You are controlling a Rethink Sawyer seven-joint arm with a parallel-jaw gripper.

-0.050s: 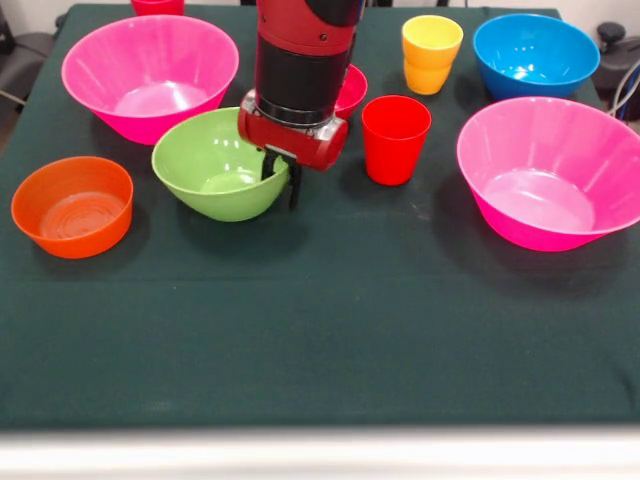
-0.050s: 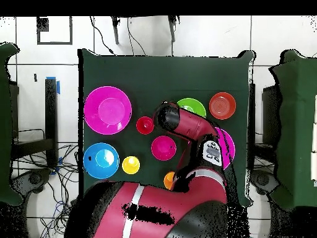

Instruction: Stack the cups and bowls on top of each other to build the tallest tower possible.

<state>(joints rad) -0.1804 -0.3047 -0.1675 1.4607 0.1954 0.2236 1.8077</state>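
My gripper (image 1: 282,178) hangs over the right rim of the lime-green bowl (image 1: 210,165), one finger inside the bowl and one outside, partly open. The bowl rests on the cloth. Right of it stands a red cup (image 1: 395,140). A small crimson bowl (image 1: 353,90) peeks out behind the arm. A yellow cup (image 1: 431,52) and a blue bowl (image 1: 535,55) stand at the far right. Two hot-pink bowls (image 1: 148,75) (image 1: 550,170) sit left and right. An orange bowl (image 1: 72,205) is at the near left. In the overhead view the arm covers the gripper beside the green bowl (image 2: 193,106), and an orange cup (image 2: 169,180) shows near the base.
The table is covered with a dark green cloth (image 1: 320,330). Another red vessel (image 1: 157,5) shows only partly at the top edge. From above, chairs and cables surround the table (image 2: 93,68).
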